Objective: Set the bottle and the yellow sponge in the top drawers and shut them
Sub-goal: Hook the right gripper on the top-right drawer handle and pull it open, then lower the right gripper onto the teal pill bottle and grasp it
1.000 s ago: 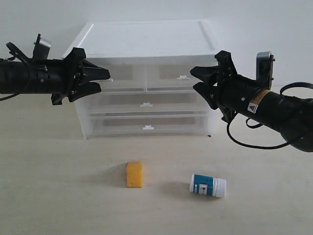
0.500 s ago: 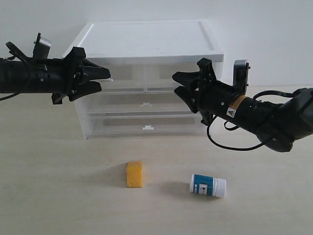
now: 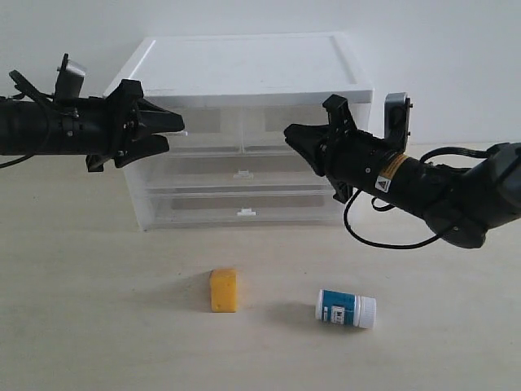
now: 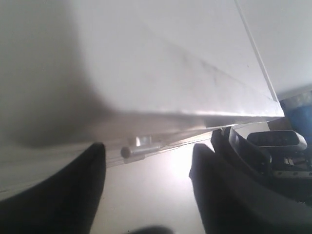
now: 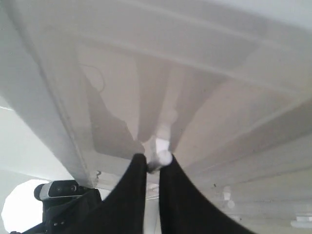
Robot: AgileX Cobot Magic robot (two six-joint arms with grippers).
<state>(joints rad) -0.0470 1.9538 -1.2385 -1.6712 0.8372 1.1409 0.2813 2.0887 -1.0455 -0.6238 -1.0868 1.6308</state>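
Change shows in the exterior view: the right fingers [image 3: 297, 137] have swung in and narrowed at the right top drawer [image 3: 269, 120], while the left fingers [image 3: 168, 124] stay spread at the left top drawer [image 3: 203, 122]. Sponge [image 3: 224, 291] and bottle [image 3: 346, 309] lie on the bench [image 3: 98, 326], well below both. Left wrist view: the spread fingers straddle the left tab [image 4: 139, 150], gripping nothing. Right wrist view: the fingers pinch the right tab [image 5: 161, 147]. Pulling that drawer open looks next.

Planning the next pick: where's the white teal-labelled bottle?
In the exterior view, the white plastic bottle lies on its side right of the orange-yellow foam sponge, before the drawer unit.
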